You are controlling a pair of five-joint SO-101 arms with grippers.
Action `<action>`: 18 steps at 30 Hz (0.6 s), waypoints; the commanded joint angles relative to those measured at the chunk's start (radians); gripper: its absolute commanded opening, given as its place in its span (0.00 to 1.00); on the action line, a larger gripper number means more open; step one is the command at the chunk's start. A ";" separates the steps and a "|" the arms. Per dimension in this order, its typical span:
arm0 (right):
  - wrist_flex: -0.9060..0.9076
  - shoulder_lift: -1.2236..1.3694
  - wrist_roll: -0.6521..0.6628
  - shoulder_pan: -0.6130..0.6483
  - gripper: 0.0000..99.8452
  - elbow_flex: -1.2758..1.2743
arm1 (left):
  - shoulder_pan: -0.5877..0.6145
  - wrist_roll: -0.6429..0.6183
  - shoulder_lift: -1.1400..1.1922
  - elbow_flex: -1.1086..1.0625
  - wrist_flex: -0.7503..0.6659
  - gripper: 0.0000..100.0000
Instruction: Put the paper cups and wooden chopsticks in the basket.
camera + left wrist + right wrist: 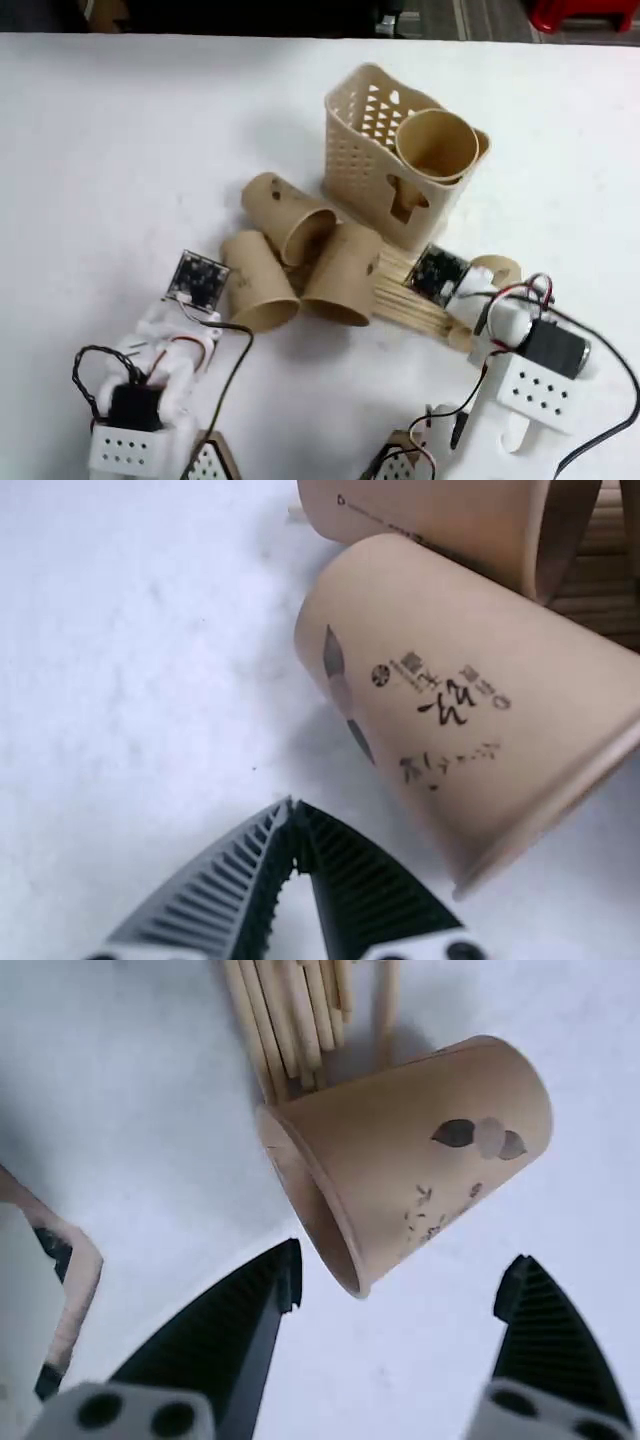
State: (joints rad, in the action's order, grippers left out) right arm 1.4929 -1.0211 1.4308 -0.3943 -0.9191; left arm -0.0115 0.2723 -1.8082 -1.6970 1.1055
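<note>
White tabletop (120, 130) holds tan paper cups (262, 280) lying tipped beside the cream plastic lattice basket (360, 165). Right gripper (405, 1260) gapes before one presumably light, crushable cup (420, 1160) (grip the rim gently); left gripper (293, 805) closed, empty.

The white table (120, 150) carries a cream basket (372, 170), which stands upright toward the far side. In front of the basket three paper cups lie on their sides, close together: the far cup (285, 215) is nearest to the basket, while the left cup (258, 280) and the middle cup (343, 272) have their mouths toward the near edge. Just beside the middle cup a bundle of wooden chopsticks (405, 295) lies flat on the table, and a fourth cup (497, 270) lies on its side with its rim at the ends of the sticks.
</note>
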 commanded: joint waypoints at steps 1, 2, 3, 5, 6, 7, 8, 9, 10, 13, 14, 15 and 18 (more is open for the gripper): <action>-0.208 -0.065 0.041 -0.048 0.31 -0.180 | 0.005 0.000 -0.010 0.005 -0.008 0.02; -0.265 -0.074 0.041 -0.058 0.31 -0.219 | 0.005 0.000 -0.010 0.005 -0.008 0.02; -0.321 -0.084 0.041 -0.065 0.31 -0.256 | 0.005 0.000 -0.010 0.005 -0.008 0.02; -0.424 -0.097 0.041 -0.077 0.30 -0.321 | 0.005 0.000 -0.010 0.005 -0.008 0.02; -0.466 -0.105 0.041 -0.081 0.27 -0.341 | 0.005 0.000 -0.010 0.005 -0.008 0.02; -0.501 -0.113 0.041 -0.082 0.24 -0.358 | 0.005 0.000 -0.010 0.005 -0.008 0.02; -0.524 -0.120 0.040 -0.082 0.19 -0.364 | 0.005 0.000 -0.010 0.005 -0.008 0.02; -0.535 -0.127 0.040 -0.082 0.14 -0.364 | 0.005 0.000 -0.010 0.005 -0.008 0.02; -0.538 -0.136 0.038 -0.082 0.09 -0.362 | 0.005 0.000 -0.010 0.005 -0.008 0.02; -0.541 -0.174 0.006 -0.084 0.03 -0.361 | 0.005 0.000 -0.010 0.005 -0.008 0.02; -0.542 -0.196 -0.031 -0.085 0.03 -0.359 | 0.005 0.000 -0.010 0.005 -0.008 0.02; -0.542 -0.217 -0.061 -0.090 0.02 -0.353 | 0.005 0.000 -0.010 0.005 -0.008 0.02; -0.541 -0.289 -0.138 -0.094 0.02 -0.324 | 0.005 0.000 -0.010 0.005 -0.008 0.02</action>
State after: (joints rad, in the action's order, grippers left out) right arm 0.9651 -1.2252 1.3817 -0.4680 -1.2858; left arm -0.0115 0.2723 -1.8082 -1.6970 1.1055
